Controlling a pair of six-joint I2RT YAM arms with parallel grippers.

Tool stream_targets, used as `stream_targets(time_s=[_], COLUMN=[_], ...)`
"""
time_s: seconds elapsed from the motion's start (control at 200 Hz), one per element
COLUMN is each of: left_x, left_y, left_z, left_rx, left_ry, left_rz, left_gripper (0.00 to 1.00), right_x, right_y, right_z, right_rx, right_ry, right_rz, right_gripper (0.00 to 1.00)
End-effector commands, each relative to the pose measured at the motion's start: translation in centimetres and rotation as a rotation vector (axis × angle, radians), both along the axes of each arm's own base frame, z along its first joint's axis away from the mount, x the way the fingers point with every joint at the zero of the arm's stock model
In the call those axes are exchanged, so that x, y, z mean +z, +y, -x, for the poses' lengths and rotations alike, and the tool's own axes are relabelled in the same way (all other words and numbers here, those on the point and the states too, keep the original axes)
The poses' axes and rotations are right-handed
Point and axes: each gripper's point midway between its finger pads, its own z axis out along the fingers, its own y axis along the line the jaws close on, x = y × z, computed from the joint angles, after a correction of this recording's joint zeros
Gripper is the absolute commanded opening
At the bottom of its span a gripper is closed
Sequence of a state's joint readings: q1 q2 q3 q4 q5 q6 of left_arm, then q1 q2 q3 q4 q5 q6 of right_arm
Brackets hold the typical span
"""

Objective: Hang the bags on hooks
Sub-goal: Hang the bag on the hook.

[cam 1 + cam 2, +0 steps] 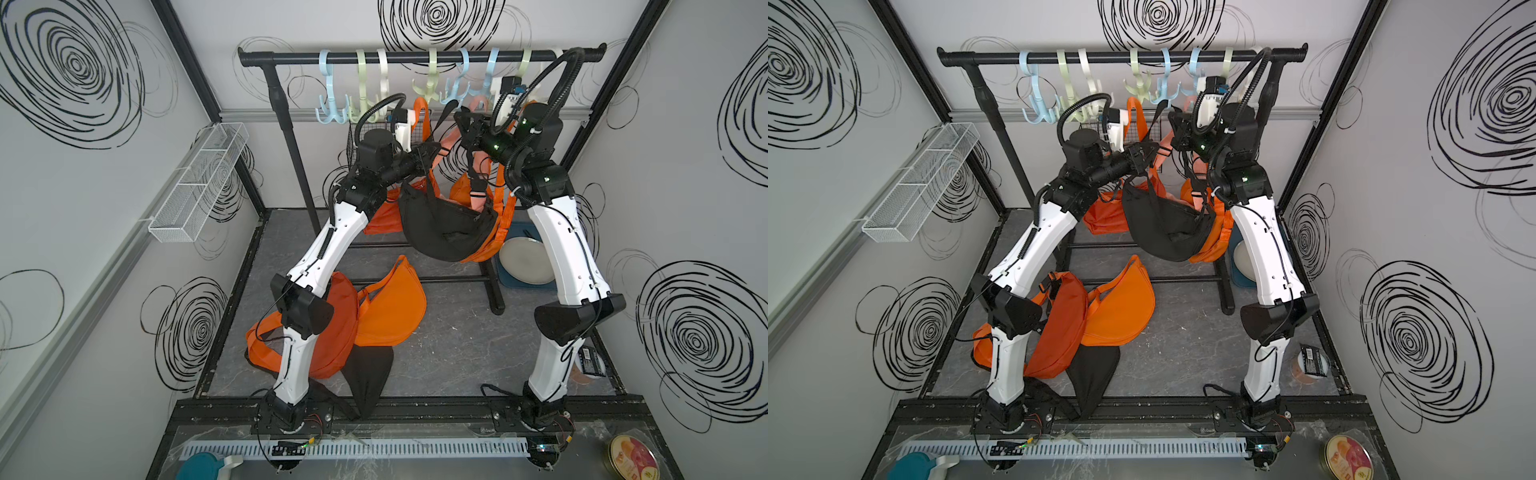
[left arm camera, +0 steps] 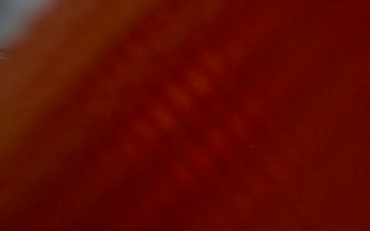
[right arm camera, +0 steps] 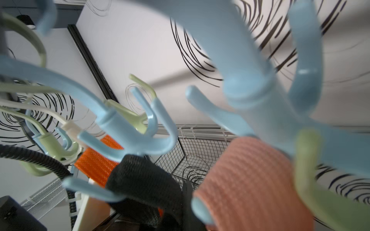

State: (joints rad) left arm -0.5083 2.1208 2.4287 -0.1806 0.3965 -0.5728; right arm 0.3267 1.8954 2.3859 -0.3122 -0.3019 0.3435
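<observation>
- Orange bags (image 1: 388,309) are lying on the floor beside the left arm.
- Left gripper (image 1: 434,150) is sitting closed under the rail (image 1: 291,57), with one end of the black bag (image 1: 444,228) hanging from it; orange fabric (image 2: 200,120) is covering its wrist camera.
- The black bag is sagging in mid-air between both arms.
- Black strap (image 3: 144,176) is touching a prong of a blue hook (image 3: 128,138); whether it is seated cannot be told.
- Right gripper (image 1: 463,120) is clamping that strap just below the hooks.
</observation>
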Motion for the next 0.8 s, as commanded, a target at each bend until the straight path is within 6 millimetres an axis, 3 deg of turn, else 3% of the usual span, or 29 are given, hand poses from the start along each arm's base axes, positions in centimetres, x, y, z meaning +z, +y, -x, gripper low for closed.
stream_targets(time_s=[0.0,0.14,0.275,0.48,0.67,0.796], left_x=[1.8,2.1,2.8,2.3,1.9,1.9], left_y=[-0.3,-1.4,-3.2,-5.6,-8.1,-8.1], left_z=[1.3,2.2,3.7,4.9,6.3,6.5], left_rx=[-0.012,-0.033,-0.075,-0.127,-0.191,-0.197], left_ry=[-0.063,-0.084,-0.113,-0.116,-0.117,-0.116], left_rz=[0.004,-0.001,0.0,0.013,0.028,0.019], left_gripper=[0.0,0.0,0.0,0.0,0.0,0.0], right_x=[2.4,1.7,1.4,0.6,0.1,-0.2], right_y=[-1.1,-2.2,-4.8,-8.2,-8.3,-8.4], right_z=[1.9,2.5,3.1,3.8,4.1,4.4], right_rx=[-0.018,-0.072,-0.161,-0.23,-0.218,-0.217], right_ry=[-0.068,-0.058,-0.059,-0.033,-0.015,-0.012], right_rz=[-0.018,0.005,-0.005,-0.029,-0.024,-0.02], right_gripper=[0.0,0.0,0.0,0.0,0.0,0.0])
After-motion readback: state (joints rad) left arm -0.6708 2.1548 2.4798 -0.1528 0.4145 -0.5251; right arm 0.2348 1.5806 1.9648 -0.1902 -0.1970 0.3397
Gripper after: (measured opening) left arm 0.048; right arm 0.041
